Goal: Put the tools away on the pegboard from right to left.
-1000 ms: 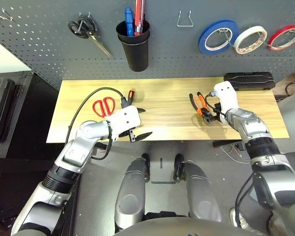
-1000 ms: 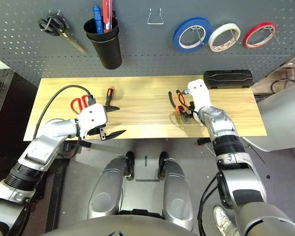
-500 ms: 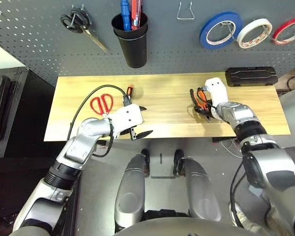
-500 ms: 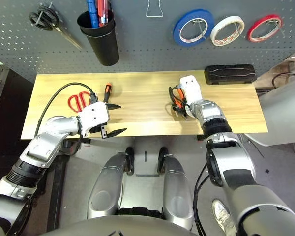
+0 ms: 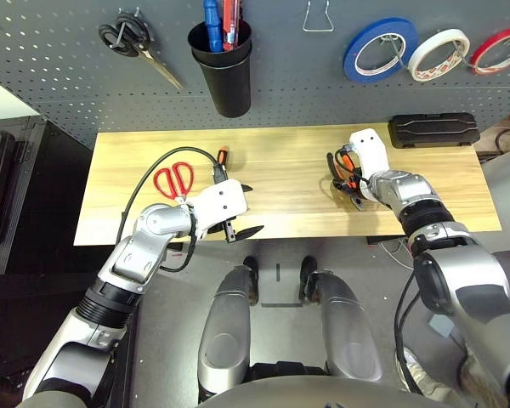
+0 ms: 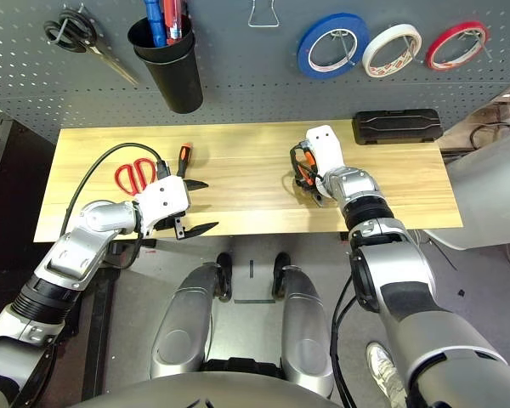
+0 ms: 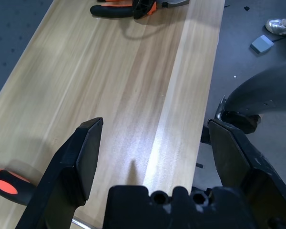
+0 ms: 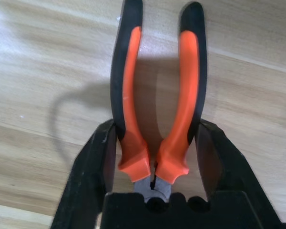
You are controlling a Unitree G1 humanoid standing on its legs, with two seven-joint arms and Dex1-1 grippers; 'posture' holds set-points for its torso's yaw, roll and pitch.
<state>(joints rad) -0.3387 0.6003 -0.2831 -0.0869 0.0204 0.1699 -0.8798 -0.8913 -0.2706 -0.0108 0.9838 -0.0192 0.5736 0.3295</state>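
Surface (image 5: 289,191): pale wood, centre of frame, with the pegboard (image 5: 59,76) across the top behind it.
Pegboard load: white tape roll (image 5: 435,53) at upper right, between a blue roll (image 5: 379,49) and a red roll (image 5: 495,48) cut off by the edge.
My right hand (image 8: 157,157): fingers on both sides of the pliers (image 8: 155,100), touching the handles near the head; the pliers lie on the wood.
My left hand (image 7: 155,143): spread wide, holding nothing, above bare wood.
Scissors (image 5: 177,181): red handles, left of centre; blades hidden by my arm.
Screwdriver (image 5: 223,159): the handle and a bit of the metal shaft show.

text: none legible | labels: none | numbers: none
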